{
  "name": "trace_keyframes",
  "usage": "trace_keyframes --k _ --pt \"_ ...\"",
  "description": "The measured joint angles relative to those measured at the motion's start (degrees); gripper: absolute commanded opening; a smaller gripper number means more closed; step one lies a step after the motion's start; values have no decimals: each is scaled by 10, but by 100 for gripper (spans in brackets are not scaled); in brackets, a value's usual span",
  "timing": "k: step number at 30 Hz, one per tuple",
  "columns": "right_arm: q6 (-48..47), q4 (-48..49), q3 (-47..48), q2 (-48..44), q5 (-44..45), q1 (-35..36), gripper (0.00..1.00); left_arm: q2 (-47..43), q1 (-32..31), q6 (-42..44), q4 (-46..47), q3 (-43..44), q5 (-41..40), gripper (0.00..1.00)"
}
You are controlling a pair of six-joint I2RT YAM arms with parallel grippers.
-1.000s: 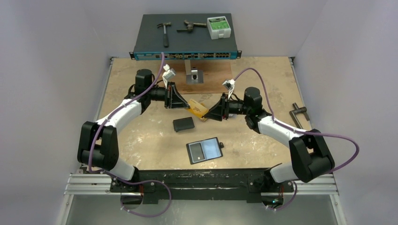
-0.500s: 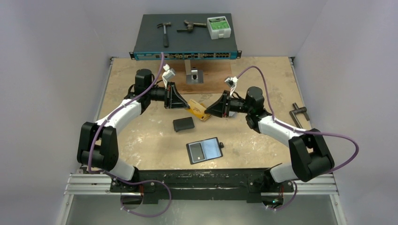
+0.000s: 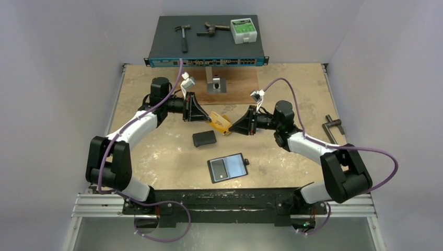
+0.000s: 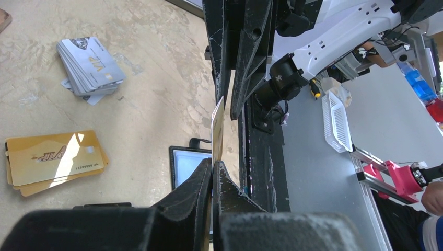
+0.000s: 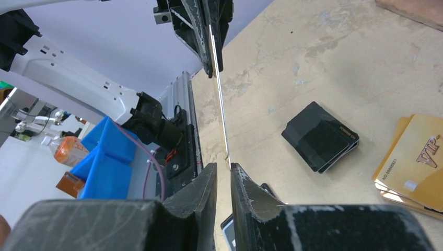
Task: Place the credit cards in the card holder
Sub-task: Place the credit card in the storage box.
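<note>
My left gripper is shut on a gold credit card, holding it on edge above the table. The right gripper faces it. Its jaws stand a narrow gap apart, and the card's free end sits just at their tips, against one finger. The card holder lies open on the table nearer the bases, its tab to the right. A pile of gold cards and a pile of silver cards lie on the table.
A stack of black cards lies below the grippers. At the back, a network switch carries a hammer and a green-white box. A metal bracket stands on a wooden board. A metal tool lies at the right edge.
The right gripper has stayed at the card's free end and its jaws have narrowed. The left gripper and the card have stayed put.
</note>
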Motion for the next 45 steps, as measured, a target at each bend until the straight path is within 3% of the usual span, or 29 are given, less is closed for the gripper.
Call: trace_keyframes --k 3,11,17,34,43,44,45 --pt "0 -2 -3 -2 -1 0 12 0 0 0 -2 0 0 0" --pt "12 16 -3 -2 1 0 14 0 0 0 -2 0 0 0" --pt "32 46 -4 -1 1 -1 0 -1 0 0 -2 0 0 0" --pt "-3 -1 -39 -45 24 1 0 -3 -6 24 -64 12 3 0" --pt "-3 -9 -43 -47 30 -1 3 -3 2 -148 144 -30 0 0" --pt "-2 -7 -43 -47 30 -1 7 -3 2 -163 160 -33 0 0" --pt "0 -4 -43 -47 30 -1 18 -3 2 -173 174 -35 0 0"
